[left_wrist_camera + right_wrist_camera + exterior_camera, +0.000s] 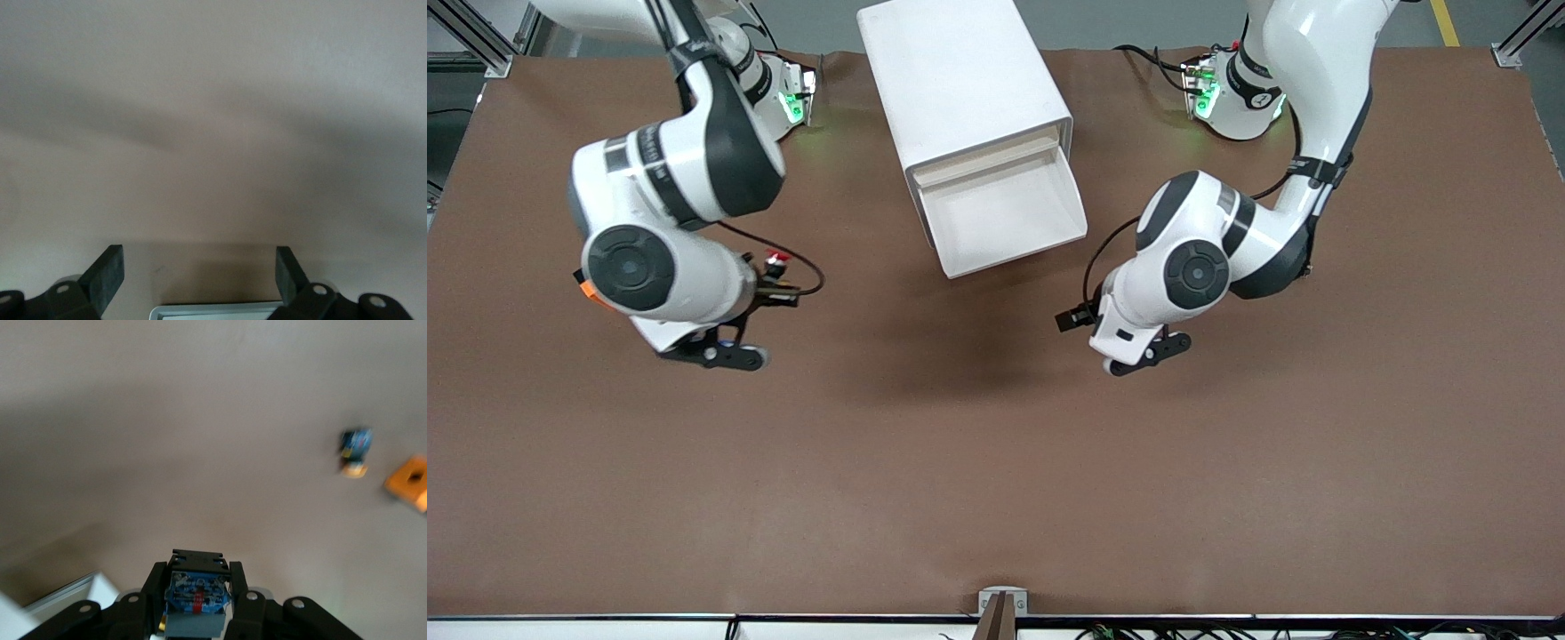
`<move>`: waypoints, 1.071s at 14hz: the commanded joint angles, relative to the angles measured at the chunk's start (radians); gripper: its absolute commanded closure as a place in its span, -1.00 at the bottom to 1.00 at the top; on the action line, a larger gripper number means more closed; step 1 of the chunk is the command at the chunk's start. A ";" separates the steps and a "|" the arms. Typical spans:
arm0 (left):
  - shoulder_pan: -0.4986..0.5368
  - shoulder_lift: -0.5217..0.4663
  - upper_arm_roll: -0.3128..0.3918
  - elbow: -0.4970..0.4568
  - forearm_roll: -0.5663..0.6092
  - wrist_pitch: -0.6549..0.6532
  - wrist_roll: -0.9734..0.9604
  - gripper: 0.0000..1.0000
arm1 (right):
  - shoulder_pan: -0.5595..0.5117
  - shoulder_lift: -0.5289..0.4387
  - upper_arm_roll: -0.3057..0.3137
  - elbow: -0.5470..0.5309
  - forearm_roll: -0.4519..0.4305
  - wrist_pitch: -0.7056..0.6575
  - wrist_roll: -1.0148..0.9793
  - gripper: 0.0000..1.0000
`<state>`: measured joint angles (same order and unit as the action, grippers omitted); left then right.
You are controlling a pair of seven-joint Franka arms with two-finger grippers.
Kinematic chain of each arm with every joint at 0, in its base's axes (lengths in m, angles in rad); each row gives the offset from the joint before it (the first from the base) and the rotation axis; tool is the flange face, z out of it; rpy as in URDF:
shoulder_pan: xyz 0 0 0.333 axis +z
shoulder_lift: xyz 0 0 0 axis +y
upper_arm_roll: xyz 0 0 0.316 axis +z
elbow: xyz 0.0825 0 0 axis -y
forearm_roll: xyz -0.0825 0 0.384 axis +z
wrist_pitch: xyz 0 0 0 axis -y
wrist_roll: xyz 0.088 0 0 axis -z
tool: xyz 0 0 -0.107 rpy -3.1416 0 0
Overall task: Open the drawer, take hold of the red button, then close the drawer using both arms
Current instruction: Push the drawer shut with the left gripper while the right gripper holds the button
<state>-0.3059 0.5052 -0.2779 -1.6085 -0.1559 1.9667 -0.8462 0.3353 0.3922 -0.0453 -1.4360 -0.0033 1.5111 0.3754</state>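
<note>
Brown table (996, 462) w/ white cabinet (960, 89), yellow-cap button (354, 452) just beside orange cube (408, 482).

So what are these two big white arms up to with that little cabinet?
The right gripper is shut on a tiny push button with a dark blue body, held over the brown table. The white cabinet's shallow white tray drawer stands pulled out. The left gripper hangs open and empty over the table, toward the left arm's end.

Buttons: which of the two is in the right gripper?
The red-capped button, its blue body clamped in the right gripper. The other button, with the yellow-orange cap, lies loose on the table beside an orange cube.
</note>
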 commanded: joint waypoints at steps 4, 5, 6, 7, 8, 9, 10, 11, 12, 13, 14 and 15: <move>-0.071 -0.004 -0.020 -0.132 0.009 0.222 0.007 -1.00 | -0.172 -0.092 0.018 -0.348 -0.078 0.387 -0.320 0.50; -0.088 -0.005 -0.021 -0.142 0.009 0.225 0.006 -1.00 | -0.194 -0.089 0.018 -0.394 -0.089 0.458 -0.329 0.50; -0.097 -0.011 -0.024 -0.160 0.009 0.224 -0.002 -1.00 | -0.212 -0.087 0.018 -0.456 -0.108 0.548 -0.329 0.50; -0.110 -0.023 -0.038 -0.187 0.007 0.222 -0.013 -1.00 | -0.228 -0.085 0.018 -0.516 -0.122 0.639 -0.329 0.50; -0.113 -0.030 -0.050 -0.203 0.007 0.221 -0.020 -1.00 | -0.243 -0.085 0.018 -0.568 -0.133 0.729 -0.329 0.50; -0.111 -0.030 -0.067 -0.215 0.009 0.218 -0.019 -1.00 | -0.261 -0.079 0.018 -0.599 -0.139 0.789 -0.329 0.49; -0.108 -0.030 -0.092 -0.221 0.007 0.218 -0.021 -1.00 | -0.274 -0.060 0.018 -0.609 -0.150 0.813 -0.329 0.49; -0.108 -0.028 -0.108 -0.225 0.004 0.215 -0.030 -1.00 | -0.283 -0.044 0.018 -0.609 -0.171 0.814 -0.329 0.49; -0.107 -0.030 -0.133 -0.238 0.004 0.209 -0.049 -1.00 | -0.292 -0.029 0.018 -0.612 -0.197 0.817 -0.329 0.49; -0.104 -0.031 -0.161 -0.244 0.004 0.198 -0.063 -1.00 | -0.301 -0.017 0.018 -0.613 -0.210 0.827 -0.329 0.49; -0.099 -0.036 -0.179 -0.246 0.004 0.183 -0.074 -1.00 | -0.308 -0.012 0.018 -0.633 -0.210 0.848 -0.329 0.49; -0.099 -0.036 -0.193 -0.245 0.001 0.169 -0.076 -1.00 | -0.311 -0.012 0.018 -0.665 -0.210 0.895 -0.329 0.49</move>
<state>-0.4199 0.5094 -0.4331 -1.8203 -0.1558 2.1611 -0.9024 0.0522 0.3816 -0.0466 -2.0543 -0.1835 2.3446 0.0484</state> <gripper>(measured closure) 0.000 0.577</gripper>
